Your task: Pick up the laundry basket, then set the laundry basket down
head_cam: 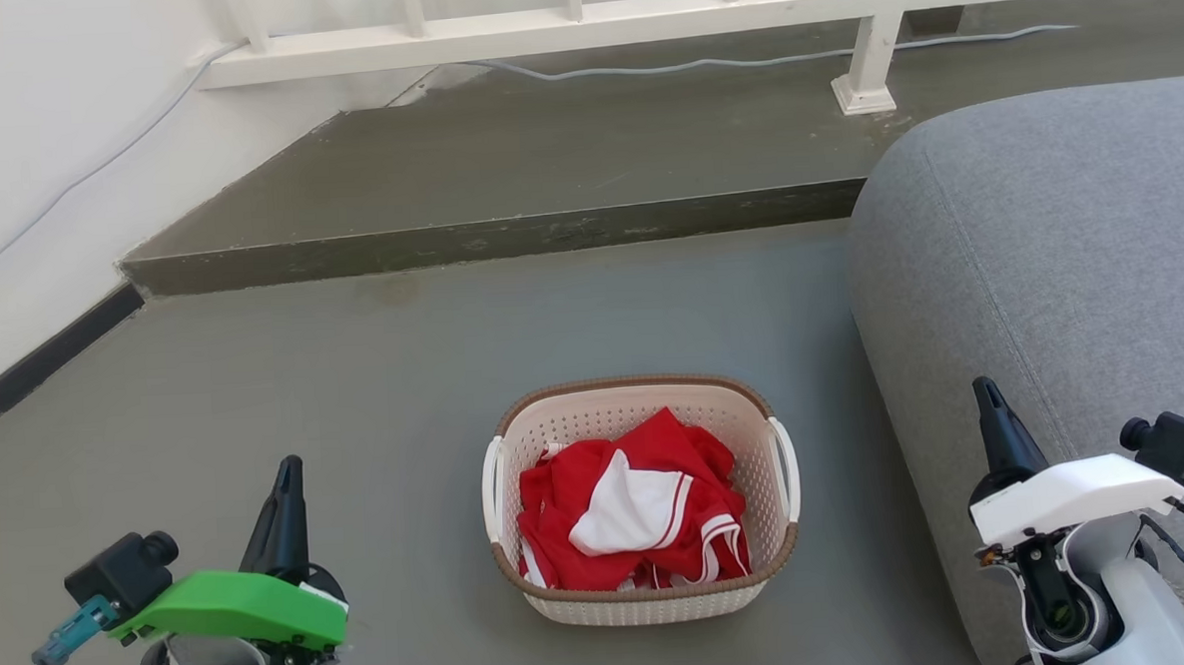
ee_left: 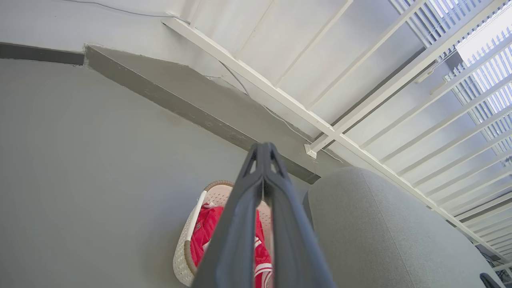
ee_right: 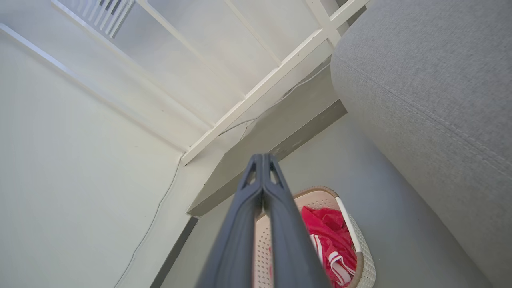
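The laundry basket (head_cam: 647,602) stands on the grey floor in the lower middle of the head view, cream-white and perforated with a brown rim and a white loop handle (head_cam: 492,487) on each side. Red and white clothes (head_cam: 628,506) lie inside it. My left gripper (head_cam: 288,468) is at the lower left, well apart from the basket, its fingers pressed together and holding nothing. My right gripper (head_cam: 984,390) is at the lower right in front of the sofa, also shut and holding nothing. Both wrist views look past shut fingers (ee_left: 263,149) (ee_right: 262,159) to the basket (ee_left: 182,256) (ee_right: 366,264) below.
A grey sofa (head_cam: 1050,283) fills the right side, close to the basket's right handle. Beyond the basket a raised step (head_cam: 488,239) crosses the floor, with a white railing (head_cam: 579,23) and a cable (head_cam: 700,65) on it. A white wall (head_cam: 36,177) bounds the left.
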### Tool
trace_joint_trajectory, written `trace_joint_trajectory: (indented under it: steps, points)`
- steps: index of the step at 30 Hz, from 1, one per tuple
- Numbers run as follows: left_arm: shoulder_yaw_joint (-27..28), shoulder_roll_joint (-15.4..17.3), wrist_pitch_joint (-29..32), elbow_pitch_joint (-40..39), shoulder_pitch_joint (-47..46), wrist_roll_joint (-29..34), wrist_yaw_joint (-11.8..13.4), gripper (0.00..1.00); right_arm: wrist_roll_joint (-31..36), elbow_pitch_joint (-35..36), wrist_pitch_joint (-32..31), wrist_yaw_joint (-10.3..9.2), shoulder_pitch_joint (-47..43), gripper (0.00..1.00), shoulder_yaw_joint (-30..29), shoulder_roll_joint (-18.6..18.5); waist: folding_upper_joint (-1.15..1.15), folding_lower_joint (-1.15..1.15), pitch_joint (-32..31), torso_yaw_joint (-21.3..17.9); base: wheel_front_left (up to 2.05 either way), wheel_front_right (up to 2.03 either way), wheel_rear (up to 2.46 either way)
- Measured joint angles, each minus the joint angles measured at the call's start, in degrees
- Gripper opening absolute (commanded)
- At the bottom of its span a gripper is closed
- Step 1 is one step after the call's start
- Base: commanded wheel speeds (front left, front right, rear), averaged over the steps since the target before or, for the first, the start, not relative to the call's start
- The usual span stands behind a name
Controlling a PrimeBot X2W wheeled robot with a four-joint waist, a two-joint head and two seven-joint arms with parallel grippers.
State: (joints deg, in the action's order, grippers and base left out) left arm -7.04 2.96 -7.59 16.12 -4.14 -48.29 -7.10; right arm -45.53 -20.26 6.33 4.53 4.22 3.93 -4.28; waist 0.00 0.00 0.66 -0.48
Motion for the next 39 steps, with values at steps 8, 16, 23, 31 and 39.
trace_joint_trajectory:
  steps: [8,16,23,31,39]
  points:
    - [1.4,0.0,1.5,0.0,0.0,-5.4,0.0,0.0,-5.3,0.5,-1.6,0.21,0.0,0.0,-1.5,0.3,0.0,0.0,-0.1,0.1,0.0,0.0,0.0]
    - [2.3,0.0,3.0,0.0,0.0,-10.0,0.0,0.0,-10.4,0.9,-3.1,0.49,0.0,0.0,-2.8,0.5,0.0,0.0,-0.1,0.1,0.0,0.0,0.0]
    - [3.4,0.0,4.3,0.0,0.0,-15.1,0.0,0.0,-15.2,1.2,-4.5,0.56,0.0,0.0,-4.0,0.7,0.0,0.0,-0.2,0.2,0.0,0.0,0.0]
    - [4.7,0.0,5.6,0.0,0.0,-20.2,0.0,0.0,-20.8,1.6,-6.0,1.01,0.0,0.0,-5.5,0.8,0.0,0.0,-0.2,0.2,0.0,0.0,0.0]
    - [5.6,0.0,7.4,0.0,0.0,-25.9,0.0,0.0,-26.2,2.1,-7.5,1.44,0.0,0.0,-7.1,0.9,0.0,0.0,-0.3,0.3,0.0,0.0,0.0]
